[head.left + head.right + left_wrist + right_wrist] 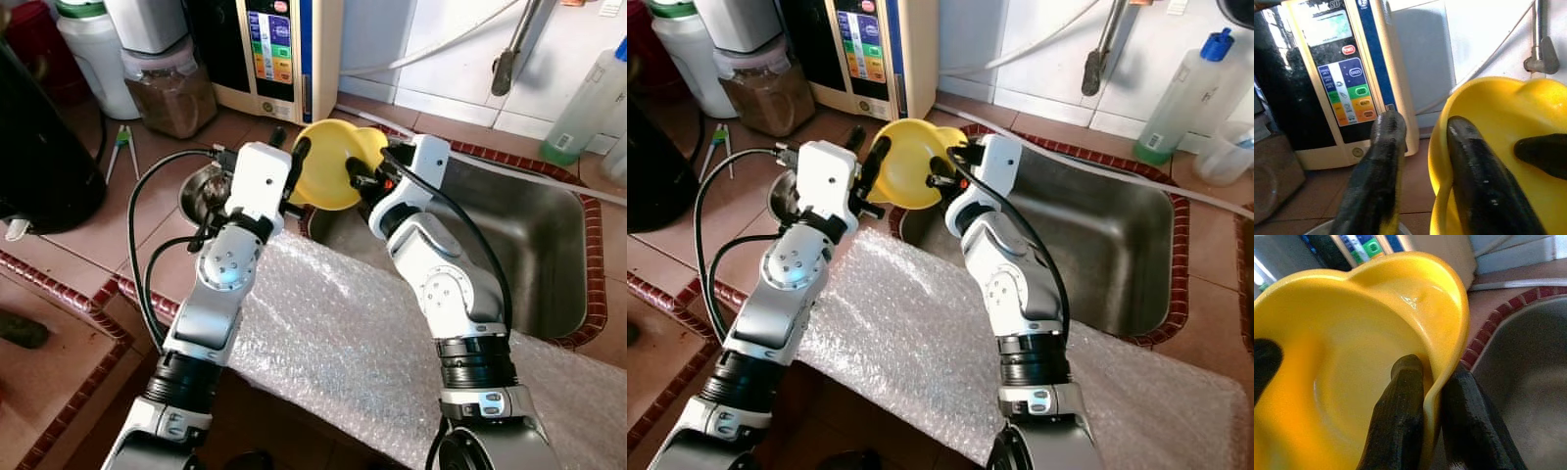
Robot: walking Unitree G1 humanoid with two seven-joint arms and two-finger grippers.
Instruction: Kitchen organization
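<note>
Right end effector point(1432, 431) clamped on yellow bowl's point(328, 171) rim, left end effector point(1420, 181) (one finger inside) open around it.

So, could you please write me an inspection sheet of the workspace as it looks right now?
Surface: tiled counter with a steel sink; bubble wrap lies along the front edge.
Job's things: yellow bowl held tilted over the sink's left rim.
Clutter: jar of brown powder, white jug, clear bottle, tongs.
Grippers: left gripper is open around one side of the bowl's rim, right gripper pinches the other.
Cables: black cables loop beside the left arm.
Surroundings: water appliance with coloured buttons, tap, white tiled wall.
</note>
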